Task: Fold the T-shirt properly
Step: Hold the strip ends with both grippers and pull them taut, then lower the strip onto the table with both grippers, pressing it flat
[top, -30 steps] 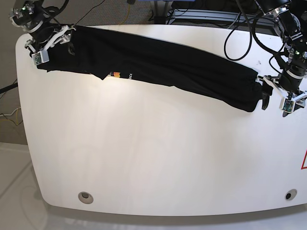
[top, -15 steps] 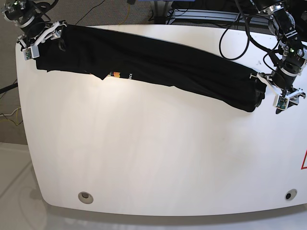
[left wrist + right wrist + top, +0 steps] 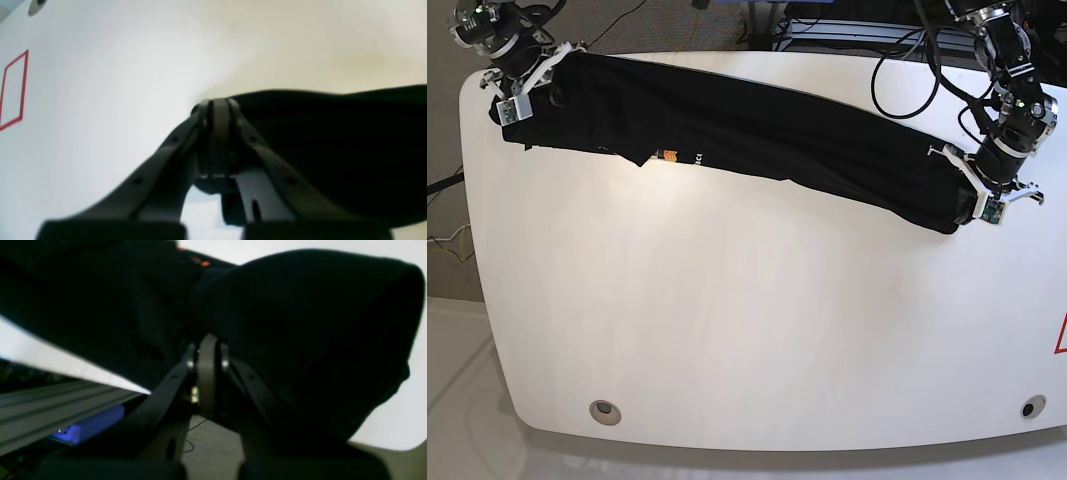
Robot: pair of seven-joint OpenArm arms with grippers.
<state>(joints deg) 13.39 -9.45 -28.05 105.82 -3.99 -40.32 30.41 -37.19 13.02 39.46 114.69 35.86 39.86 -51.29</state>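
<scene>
L claw (image 3: pixel 975 196): jaws closed above T-shirt (image 3: pixel 757 135) end, near table (image 3: pixel 747 330) edge by red mark (image 3: pixel 13 90).
R claw (image 3: pixel 527 85): jaws closed above T-shirt's other end, at table's far corner.
T-shirt: black, stretched in long band across far part of table; orange-white print (image 3: pixel 677 156) on near edge.
Table: white, glossy, two round holes (image 3: pixel 606 410) along near edge.
Room: cables, metal rail (image 3: pixel 63 406) past table, grey floor.

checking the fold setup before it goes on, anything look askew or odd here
The large black cloth T-shirt lies as a long band, slanting across the white table instead of square to its edge. Its end at the right gripper overhangs the table's corner. Nothing looks torn or spilled.
</scene>
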